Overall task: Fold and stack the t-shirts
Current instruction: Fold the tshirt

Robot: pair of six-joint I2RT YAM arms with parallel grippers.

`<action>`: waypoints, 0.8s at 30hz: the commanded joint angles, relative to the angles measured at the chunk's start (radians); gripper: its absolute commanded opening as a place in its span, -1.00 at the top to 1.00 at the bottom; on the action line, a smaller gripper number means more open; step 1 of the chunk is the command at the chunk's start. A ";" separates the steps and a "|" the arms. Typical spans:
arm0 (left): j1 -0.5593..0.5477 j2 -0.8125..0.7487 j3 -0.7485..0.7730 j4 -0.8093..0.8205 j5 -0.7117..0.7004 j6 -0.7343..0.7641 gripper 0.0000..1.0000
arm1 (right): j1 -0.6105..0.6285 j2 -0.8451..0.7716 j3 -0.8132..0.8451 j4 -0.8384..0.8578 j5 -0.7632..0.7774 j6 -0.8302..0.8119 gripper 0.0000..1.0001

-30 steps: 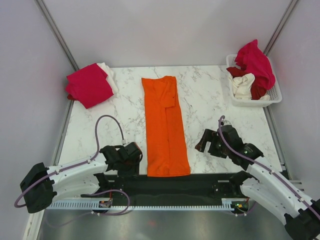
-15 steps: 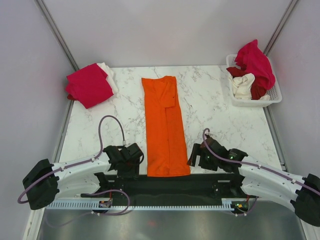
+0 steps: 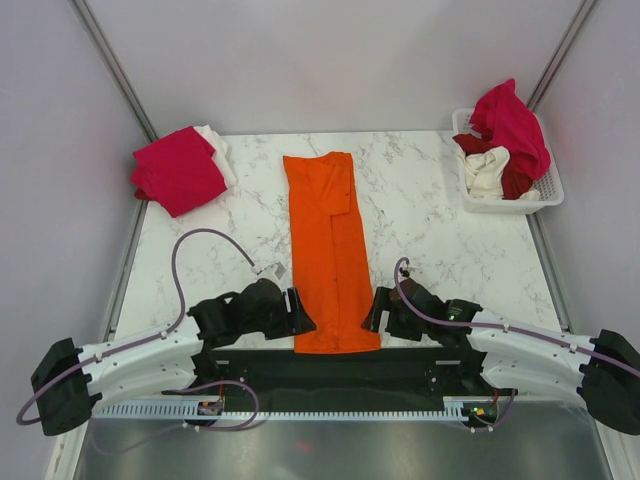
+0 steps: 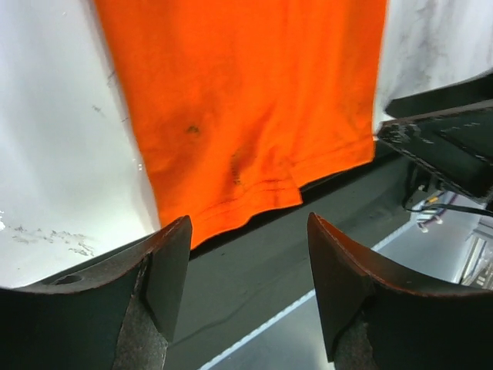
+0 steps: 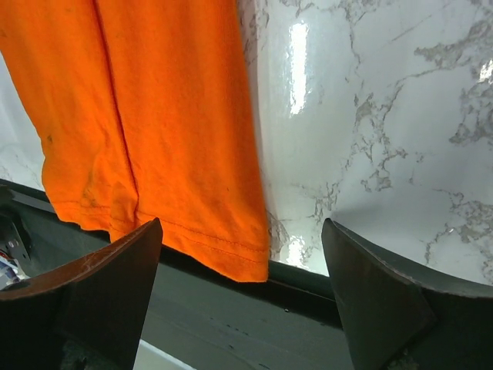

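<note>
surface: white marbled table [image 3: 430,200], plain grey walls on three sides; dark rail [image 3: 340,368] runs along the near edge
shirt in hand: orange t-shirt [image 3: 330,250], lying as a long narrow strip from the middle of the near edge toward the far edge; hem end overhangs the near edge onto the rail
left gripper [image 4: 250,285]: jaws wide apart, nothing held; low at the near-left hem corner, hem just ahead of the gap
right gripper [image 5: 243,301]: jaws wide apart, nothing held; low at the near-right hem corner, corner lies between the jaws' line but is not pinched
done pile: far-left corner; crimson-pink shirt [image 3: 180,172] folded on top of a white shirt [image 3: 215,140]
backlog: white basket [image 3: 548,195] at the far-right corner; crimson [image 3: 512,120], cream [image 3: 487,170] and dark red [image 3: 520,182] shirts heaped in it
step (my read): take both hem corners, then fold the strip crosswise toward the far edge
how to do it well: use the overhang to get one jaw under the cloth; bite deep enough to catch every layer, the seam fold near the left corner included; close both sides at matching depth; lift level; keep light tension between the arms; carry straight toward the far edge
risk: shallow bite takes the top layer only and the strip opens; uneven lift skews the fold
</note>
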 commanded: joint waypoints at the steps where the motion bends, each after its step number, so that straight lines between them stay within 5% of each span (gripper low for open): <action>1: -0.007 0.052 -0.043 0.046 0.006 -0.084 -0.36 | 0.005 0.012 -0.022 0.032 0.030 0.015 -0.86; 11: -0.083 0.158 -0.059 0.048 -0.026 -0.170 -0.25 | 0.008 0.016 -0.060 0.079 0.018 0.024 -0.72; 24: -0.092 0.193 -0.054 0.049 -0.061 -0.173 -0.16 | 0.059 0.067 -0.078 0.127 0.004 0.073 -0.27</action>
